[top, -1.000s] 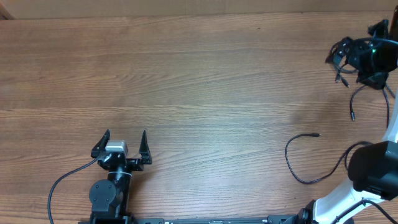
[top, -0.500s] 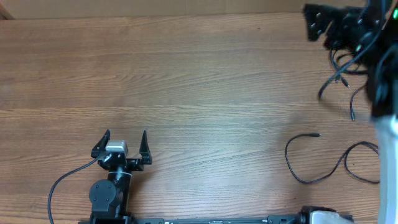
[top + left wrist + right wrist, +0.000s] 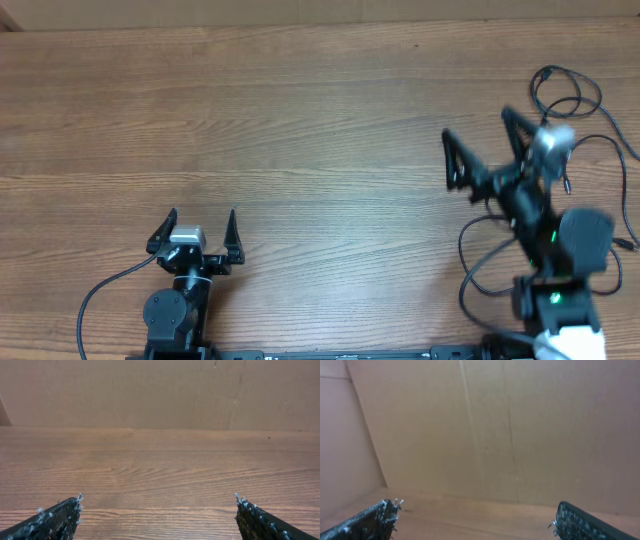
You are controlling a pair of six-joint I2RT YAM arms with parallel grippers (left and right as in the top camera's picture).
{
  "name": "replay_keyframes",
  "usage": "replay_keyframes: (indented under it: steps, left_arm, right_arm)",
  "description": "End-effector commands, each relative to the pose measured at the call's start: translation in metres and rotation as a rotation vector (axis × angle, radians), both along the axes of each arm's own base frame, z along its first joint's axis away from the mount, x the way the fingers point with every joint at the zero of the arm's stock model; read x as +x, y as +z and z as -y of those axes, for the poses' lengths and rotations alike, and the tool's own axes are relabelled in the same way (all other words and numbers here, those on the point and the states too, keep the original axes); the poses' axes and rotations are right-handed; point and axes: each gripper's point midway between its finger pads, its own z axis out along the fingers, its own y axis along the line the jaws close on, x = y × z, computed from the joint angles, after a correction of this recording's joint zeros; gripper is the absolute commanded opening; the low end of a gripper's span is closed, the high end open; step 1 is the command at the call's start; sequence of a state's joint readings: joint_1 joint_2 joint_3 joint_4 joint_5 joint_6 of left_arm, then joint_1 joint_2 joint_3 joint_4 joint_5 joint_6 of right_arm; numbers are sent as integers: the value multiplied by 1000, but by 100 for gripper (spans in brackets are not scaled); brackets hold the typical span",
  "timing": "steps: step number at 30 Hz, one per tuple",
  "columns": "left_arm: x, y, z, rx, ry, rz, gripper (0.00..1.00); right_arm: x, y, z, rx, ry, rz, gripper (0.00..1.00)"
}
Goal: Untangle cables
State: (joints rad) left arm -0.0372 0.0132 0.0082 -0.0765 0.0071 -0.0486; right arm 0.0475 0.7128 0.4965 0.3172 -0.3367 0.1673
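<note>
While the left hand [image 3: 200, 216] is sitting at the near edge of the counter [image 3: 320, 120] with fingers spread wide and empty, the right hand [image 3: 478, 130] is hovering over the right side, blurred, likewise spread wide and gripping nothing. The cables [image 3: 566, 86] are lying loose at the far right corner, apart from both hands. One cord [image 3: 462, 255] is looping on the counter beneath the right arm.

- Two black two-finger robot grippers: left gripper [image 3: 201, 215] and right gripper [image 3: 475, 124].
- At least two thin black flexible cables [image 3: 598, 92]; the exact count is unclear.
- One brown wood-grain table [image 3: 300, 120].
</note>
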Motion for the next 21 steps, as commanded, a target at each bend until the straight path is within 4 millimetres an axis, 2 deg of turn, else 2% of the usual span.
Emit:
replay_keyframes:
  steps: [1, 5, 10, 21]
  left_arm:
    - [0, 0, 1, 15, -7, 5, 100]
    - [0, 0, 1, 15, -7, 5, 100]
    - [0, 0, 1, 15, -7, 5, 100]
    - [0, 0, 1, 15, -7, 5, 100]
  right_arm:
    - [-23, -28, 0, 34, 7, 39, 100]
    - [-40, -59, 2, 37, 4, 70, 100]
    - [-51, -93, 6, 44, -19, 59, 100]
    - [-57, -148, 18, -6, -97, -138, 100]
